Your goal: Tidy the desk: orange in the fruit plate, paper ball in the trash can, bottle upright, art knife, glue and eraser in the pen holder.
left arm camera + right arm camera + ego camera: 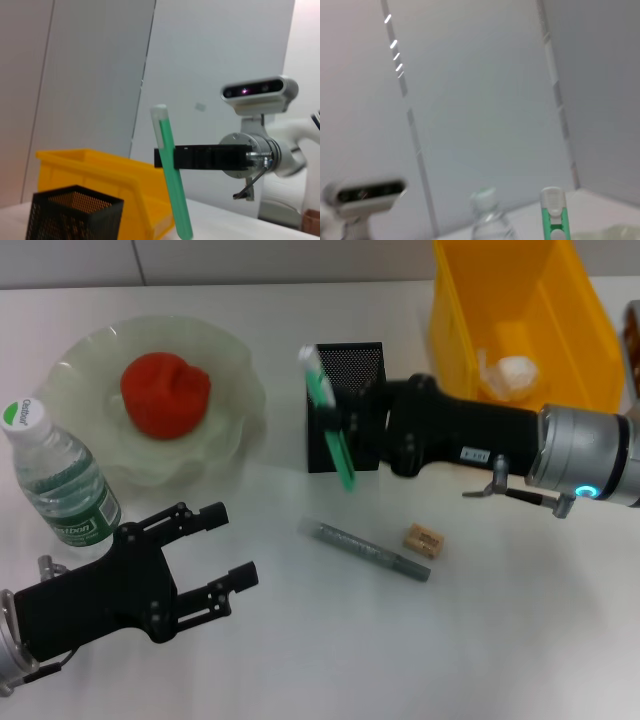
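Right end effector (345, 430) frame centre, pinching green art knife (328, 420) tilted beside pen holder (350, 390); risk: snags rim, tips holder; left end effector (215, 560) lower left, spread, idle.

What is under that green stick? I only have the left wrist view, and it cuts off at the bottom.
Observer: In the head view, the green-and-white plastic art knife is clamped in the right gripper and tilted just in front of the black mesh pen holder, not in it.
Operator: Anything left on the desk?
Observer: A grey glue stick and a tan eraser lie on the white table, in front of the holder.
Operator: And the left gripper?
Observer: The left gripper hangs open and empty near the upright clear plastic water bottle.
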`<state>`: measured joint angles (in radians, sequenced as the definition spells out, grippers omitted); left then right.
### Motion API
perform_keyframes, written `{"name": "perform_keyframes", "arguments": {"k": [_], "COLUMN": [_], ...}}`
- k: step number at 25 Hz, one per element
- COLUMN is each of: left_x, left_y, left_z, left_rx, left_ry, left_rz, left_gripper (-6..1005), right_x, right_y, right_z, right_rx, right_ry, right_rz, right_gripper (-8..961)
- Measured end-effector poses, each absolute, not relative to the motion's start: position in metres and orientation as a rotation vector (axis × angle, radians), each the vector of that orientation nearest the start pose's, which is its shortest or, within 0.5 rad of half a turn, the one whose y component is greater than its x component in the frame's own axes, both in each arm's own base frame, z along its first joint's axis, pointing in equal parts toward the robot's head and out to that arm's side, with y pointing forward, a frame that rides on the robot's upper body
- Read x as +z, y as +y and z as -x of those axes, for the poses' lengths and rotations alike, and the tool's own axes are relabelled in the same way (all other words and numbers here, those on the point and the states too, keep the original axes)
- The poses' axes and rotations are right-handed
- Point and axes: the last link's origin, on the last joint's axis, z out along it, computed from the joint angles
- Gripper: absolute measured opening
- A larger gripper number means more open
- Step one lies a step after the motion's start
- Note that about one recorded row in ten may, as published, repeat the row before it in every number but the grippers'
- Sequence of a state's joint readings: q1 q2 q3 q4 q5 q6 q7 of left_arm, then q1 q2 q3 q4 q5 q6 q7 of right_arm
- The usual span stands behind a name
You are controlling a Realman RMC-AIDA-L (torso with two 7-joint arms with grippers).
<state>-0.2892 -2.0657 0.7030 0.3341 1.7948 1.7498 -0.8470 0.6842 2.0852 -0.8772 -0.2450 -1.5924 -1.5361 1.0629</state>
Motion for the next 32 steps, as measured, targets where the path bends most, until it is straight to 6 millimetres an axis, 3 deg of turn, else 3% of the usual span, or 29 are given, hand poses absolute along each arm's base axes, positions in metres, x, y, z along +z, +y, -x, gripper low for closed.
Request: {"name": "perform_keyframes", "arguments": {"k": [7,15,24,32], "left_x": [-0.028,-0.03,-0.034,-0.034], "left_y": [0.222,0.219,0.212,0.213], "left_z": [0.304,0.305,0.306,0.306], "left_rx": [-1.098,-1.104,-1.105,-1.106], "left_ry": [-0.487,-0.499,-0.476,-0.47], "left_rz": [2.535,2.53,2.52,2.516], "left_gripper": [750,751,750,751], "right_x": [-0.053,-0.055,-0.067,-0.067], "right_y": [0.345,0.362,0.383,0.384], "right_z": [-0.208,-0.2,-0.189,-0.192], "right_rx": [1.214,1.247,1.144,1.092], "right_ry": [0.57,0.638,0.677,0.583], "right_rz": [2.485,2.359,2.361,2.348], "right_gripper": [194,205,218,229]}}
